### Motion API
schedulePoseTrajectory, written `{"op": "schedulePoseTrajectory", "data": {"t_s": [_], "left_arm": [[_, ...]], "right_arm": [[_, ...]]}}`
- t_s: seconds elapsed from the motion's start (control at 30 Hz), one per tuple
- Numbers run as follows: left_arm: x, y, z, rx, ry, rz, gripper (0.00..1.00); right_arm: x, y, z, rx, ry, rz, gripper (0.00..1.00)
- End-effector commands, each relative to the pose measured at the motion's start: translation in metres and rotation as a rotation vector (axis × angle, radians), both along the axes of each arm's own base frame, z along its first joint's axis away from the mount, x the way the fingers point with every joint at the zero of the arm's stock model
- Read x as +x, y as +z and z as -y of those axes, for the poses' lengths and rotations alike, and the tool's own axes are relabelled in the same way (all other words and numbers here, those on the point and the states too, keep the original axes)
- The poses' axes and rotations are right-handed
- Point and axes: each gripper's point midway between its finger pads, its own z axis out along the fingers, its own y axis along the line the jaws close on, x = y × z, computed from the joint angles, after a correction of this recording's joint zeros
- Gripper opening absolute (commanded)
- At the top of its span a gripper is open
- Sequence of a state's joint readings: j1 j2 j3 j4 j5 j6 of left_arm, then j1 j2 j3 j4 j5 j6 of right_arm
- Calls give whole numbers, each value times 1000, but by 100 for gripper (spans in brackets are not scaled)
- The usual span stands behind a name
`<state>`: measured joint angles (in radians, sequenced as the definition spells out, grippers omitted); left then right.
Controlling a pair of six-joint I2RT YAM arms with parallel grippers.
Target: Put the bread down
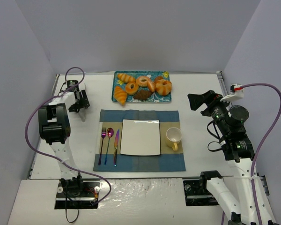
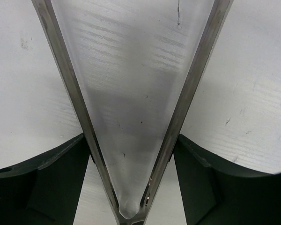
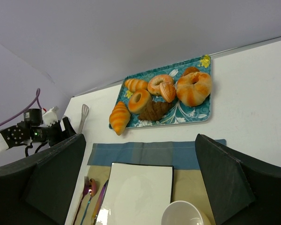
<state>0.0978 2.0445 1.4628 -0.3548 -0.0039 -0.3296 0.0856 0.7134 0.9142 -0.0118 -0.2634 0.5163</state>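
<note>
Left wrist view was almost filled by a V-shaped pair of metal tongs (image 2: 131,93), its wide end cut off at the top; only bare white counter (image 1: 199,145) showed round it. Left gripper (image 1: 79,102), near the far-left corner, had its jaws pressed in on that tool from both sides. Right gripper (image 1: 192,101), over the right side, had its jaws wide apart and held nothing. The golden-orange ridged croissant (image 3: 119,118) lay at the near-left corner of the teal patterned tray (image 3: 192,114) by the far edge, its tip overhanging the rim. A brown pastry behind the glazed ring donuts (image 3: 193,88) was half hidden. The yellow mug (image 3: 185,214) was cut off in the right wrist view. Bare counter ran between the tray and the blue placemat (image 1: 107,117) and along both side edges; the white square plate (image 1: 140,137) was bare.
</note>
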Motion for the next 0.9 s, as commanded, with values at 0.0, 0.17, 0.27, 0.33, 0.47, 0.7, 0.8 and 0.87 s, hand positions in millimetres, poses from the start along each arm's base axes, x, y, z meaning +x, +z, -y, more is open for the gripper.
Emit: {"op": "schedulePoseTrajectory", "data": {"t_s": [0.0,0.17,0.27,0.33,0.47,0.7,0.8,0.87], "left_arm": [[5,4,8,-60,-3,35,65],[8,21,13,-81,-7,78,63],[10,33,15,-92,-5,109,60],[11,44,17,-94,-7,131,59],[9,58,19,-87,-2,154,57],[3,81,22,-62,5,187,53],[0,88,24,-51,2,192,52],[-2,94,27,-41,-2,197,52]], "right_arm": [[1,20,-3,8,17,77,100],[1,22,-3,11,20,78,100],[1,24,-4,13,24,82,100],[0,23,-4,17,24,81,100],[-2,24,-5,24,29,83,100],[-5,22,-6,36,33,82,100],[-6,21,-6,41,35,79,100],[-6,20,-7,43,37,78,100]]}}
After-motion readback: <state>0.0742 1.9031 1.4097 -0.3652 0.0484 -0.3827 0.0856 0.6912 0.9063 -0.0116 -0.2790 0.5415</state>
